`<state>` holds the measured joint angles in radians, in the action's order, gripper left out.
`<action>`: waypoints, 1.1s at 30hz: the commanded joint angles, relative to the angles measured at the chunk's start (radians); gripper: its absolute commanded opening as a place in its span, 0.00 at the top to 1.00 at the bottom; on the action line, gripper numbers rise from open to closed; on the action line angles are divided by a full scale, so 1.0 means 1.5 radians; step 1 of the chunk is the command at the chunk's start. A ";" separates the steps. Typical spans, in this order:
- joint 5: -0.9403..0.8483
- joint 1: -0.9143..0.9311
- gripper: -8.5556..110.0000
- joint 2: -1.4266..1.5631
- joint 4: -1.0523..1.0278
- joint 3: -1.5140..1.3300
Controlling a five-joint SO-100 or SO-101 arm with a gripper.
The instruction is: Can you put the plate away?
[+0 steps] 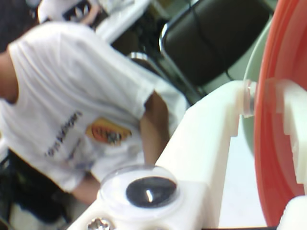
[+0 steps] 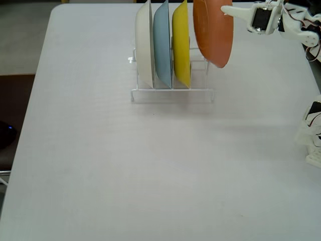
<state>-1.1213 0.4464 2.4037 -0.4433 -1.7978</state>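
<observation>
The orange plate hangs on edge, slightly tilted, at the right end of the clear rack. Its lower rim is above the rack's rightmost slot and higher than the bottoms of the racked plates. My gripper reaches in from the top right and is shut on the plate's upper rim. In the wrist view the plate fills the right edge, pinched between my white fingers, with the gripper closed on its rim.
A white plate, a pale blue plate and a yellow plate stand on edge in the rack. The arm's base sits at the table's right edge. A person in a white T-shirt and a black chair are beyond the table.
</observation>
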 commanded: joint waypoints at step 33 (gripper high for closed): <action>0.156 0.040 0.93 -0.065 0.240 0.007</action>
<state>-0.9004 0.5108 2.3025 -0.1427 -1.8208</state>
